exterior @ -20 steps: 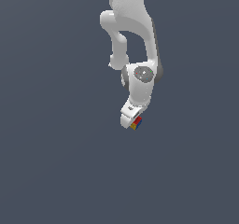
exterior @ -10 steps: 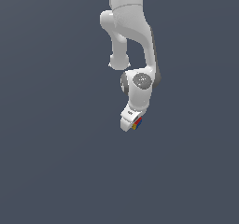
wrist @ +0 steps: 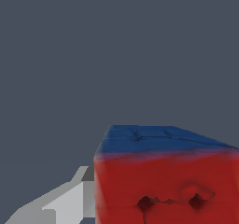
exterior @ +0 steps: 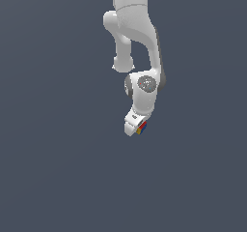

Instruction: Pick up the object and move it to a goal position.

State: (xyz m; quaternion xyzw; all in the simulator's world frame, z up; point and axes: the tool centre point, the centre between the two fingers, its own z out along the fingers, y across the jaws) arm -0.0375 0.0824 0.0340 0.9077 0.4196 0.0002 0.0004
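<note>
All around me is one flat, dark grey-blue ground (exterior: pixel 58 178), plain and even, with no seam, edge or wall that I can make out; I cannot tell floor from backdrop.

My arm (exterior: pixel 132 23) comes down from the upper edge of the exterior view, and my claw (exterior: pixel 136 127) hangs at its low end. The cube (exterior: pixel 141 127) sits right at the claw's tip, pressed against the white finger (exterior: pixel 130 124), and I am clenched on it. In the wrist view the cube (wrist: pixel 165 176) fills the near corner, red face toward the camera, blue face next to it, with one grey fingertip (wrist: pixel 70 202) touching its side.

I count one arm, one claw, one cube.
</note>
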